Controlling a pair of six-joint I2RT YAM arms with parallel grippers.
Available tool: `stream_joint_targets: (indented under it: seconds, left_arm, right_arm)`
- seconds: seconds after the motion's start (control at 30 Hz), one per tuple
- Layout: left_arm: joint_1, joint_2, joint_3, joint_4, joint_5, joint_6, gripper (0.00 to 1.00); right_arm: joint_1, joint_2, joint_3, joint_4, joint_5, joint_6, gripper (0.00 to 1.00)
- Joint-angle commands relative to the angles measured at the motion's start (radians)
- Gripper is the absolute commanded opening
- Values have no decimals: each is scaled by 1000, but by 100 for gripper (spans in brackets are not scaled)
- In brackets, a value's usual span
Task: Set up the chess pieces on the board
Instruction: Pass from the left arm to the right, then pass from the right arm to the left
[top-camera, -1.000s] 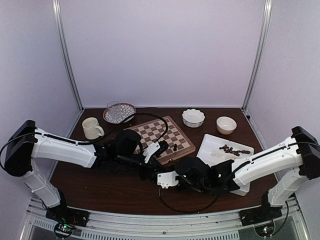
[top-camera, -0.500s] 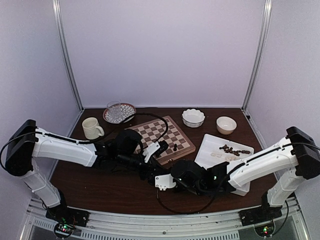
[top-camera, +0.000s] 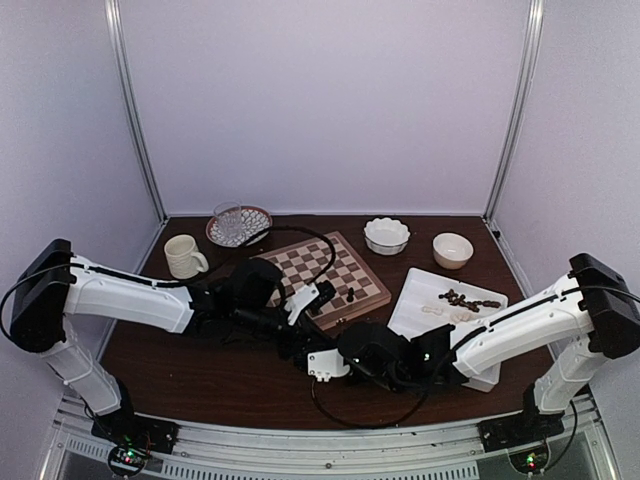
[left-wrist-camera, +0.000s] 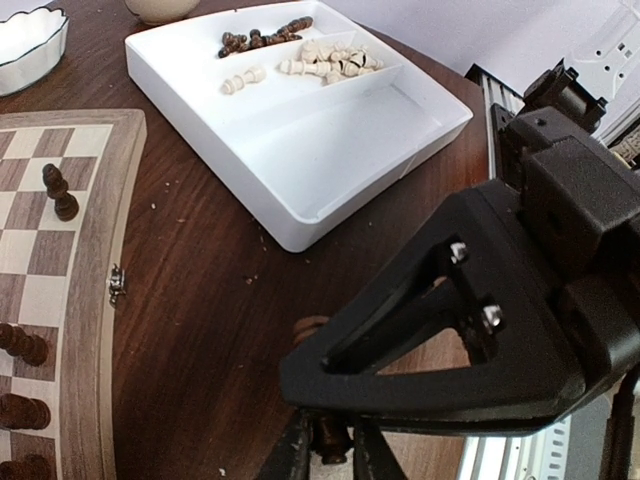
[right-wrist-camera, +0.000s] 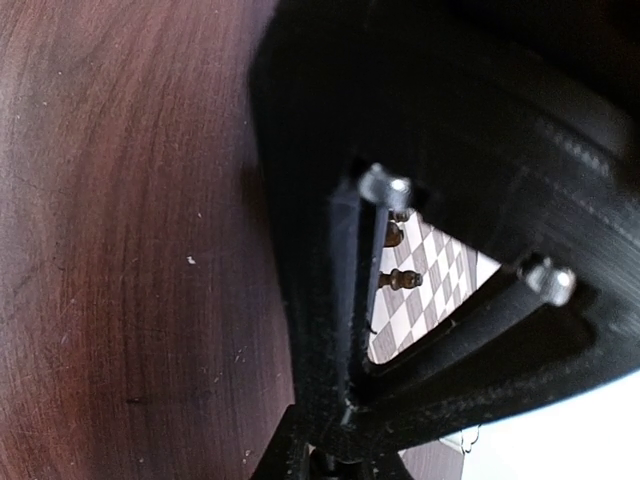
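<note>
The board (top-camera: 330, 262) lies at mid-table, and its border shows in the left wrist view (left-wrist-camera: 95, 200). Dark chess pieces (left-wrist-camera: 60, 192) stand on it near the right edge (top-camera: 350, 294), and more stand along the near row (left-wrist-camera: 20, 345). The white tray (top-camera: 420, 290) holds dark pieces (left-wrist-camera: 255, 38) and cream pieces (left-wrist-camera: 320, 65). My left gripper (top-camera: 298, 343) (left-wrist-camera: 330, 455) is opening around a dark chess piece (left-wrist-camera: 337, 440) in front of the board. My right gripper (top-camera: 308, 355) (right-wrist-camera: 335, 468) lies right against it, its finger frame crossing the left one. Its jaws are hidden.
A mug (top-camera: 183, 256) and a glass on a patterned plate (top-camera: 236, 225) stand at the back left. A fluted white bowl (top-camera: 386, 235) and a cream bowl (top-camera: 452, 250) stand at the back right. A black cable (top-camera: 360, 415) loops on the table near the front edge.
My right arm has moved only slightly and closed its gripper against the left gripper. The left arm has barely moved.
</note>
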Motion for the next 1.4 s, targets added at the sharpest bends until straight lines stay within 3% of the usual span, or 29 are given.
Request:
stream_joint_targets:
  seconds: [0.0,0.13,0.4,0.63,0.8,1.0,1.37]
  left_arm:
    - [-12,-71,-29,63,19,-9,23]
    - [-4,-132,-81,127,20,-23,35]
    - [41,-232,-171,223,40,-57,41]
    - [77,-354,-268,285,-84,-93,41]
    - [98,-457,-337,266,-285,-113,42]
    - [98,-604,-423,275,-518,-103,46]
    - [98,-656,-476,319,-611,-102,47]
  right_arm:
    - [-23,-42,-14,20,45,51,0]
    - [-47,-72,-30,21,2,85,0]
    - [-90,-113,-52,35,-77,157,0]
    - [-205,-204,-113,120,-319,325,0]
    - [-309,-237,-182,298,-469,515,0]
    - [-350,-150,-206,526,-484,654,0]
    - [-396,183,-169,896,-469,808,0]
